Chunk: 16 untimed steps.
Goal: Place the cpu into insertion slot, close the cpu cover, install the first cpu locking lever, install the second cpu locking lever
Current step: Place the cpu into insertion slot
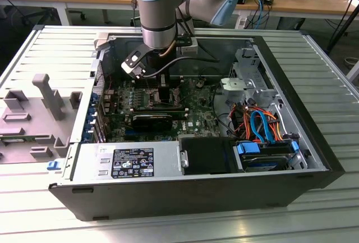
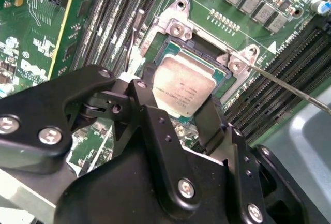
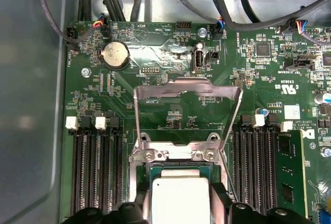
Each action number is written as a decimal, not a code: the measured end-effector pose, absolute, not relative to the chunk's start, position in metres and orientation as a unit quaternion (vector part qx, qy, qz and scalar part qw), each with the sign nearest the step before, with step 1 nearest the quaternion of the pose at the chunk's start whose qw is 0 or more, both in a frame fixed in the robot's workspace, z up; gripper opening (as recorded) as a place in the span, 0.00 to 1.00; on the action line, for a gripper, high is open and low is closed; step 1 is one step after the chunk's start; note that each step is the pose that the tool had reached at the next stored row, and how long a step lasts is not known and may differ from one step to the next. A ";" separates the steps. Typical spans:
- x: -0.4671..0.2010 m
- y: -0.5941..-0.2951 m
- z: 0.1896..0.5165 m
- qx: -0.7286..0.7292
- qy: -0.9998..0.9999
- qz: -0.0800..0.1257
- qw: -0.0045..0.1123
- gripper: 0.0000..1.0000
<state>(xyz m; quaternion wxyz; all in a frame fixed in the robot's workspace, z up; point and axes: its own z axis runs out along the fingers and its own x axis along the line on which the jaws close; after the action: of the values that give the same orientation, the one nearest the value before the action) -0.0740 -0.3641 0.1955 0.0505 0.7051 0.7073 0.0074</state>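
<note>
Grips the cpu [image 2: 181, 84] by two opposite edges, gripper [image 2: 178, 100] closed on it, at the insertion slot [image 3: 176, 169] on the green board [image 3: 170, 53], inside the open computer case [image 1: 185, 198], to the exterior view's left of the coloured cables [image 1: 261, 125]. Cannot tell whether seated. Shows the cpu cover [image 3: 189, 84] tilted up, open.

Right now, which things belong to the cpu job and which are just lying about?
Job:
cpu in the jaws
slot
cover, raised open

Lying about:
coin battery
memory slots
cables
power supply
</note>
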 end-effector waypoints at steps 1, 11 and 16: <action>-0.074 -0.364 0.195 0.705 0.707 0.008 0.050 0.61; -0.074 -0.364 0.204 0.705 0.707 0.008 0.050 0.61; -0.074 -0.361 0.206 0.705 0.707 0.012 0.046 0.60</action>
<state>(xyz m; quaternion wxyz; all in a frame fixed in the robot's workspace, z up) -0.0744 -0.3614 0.2063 0.0460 0.7054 0.7072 0.0119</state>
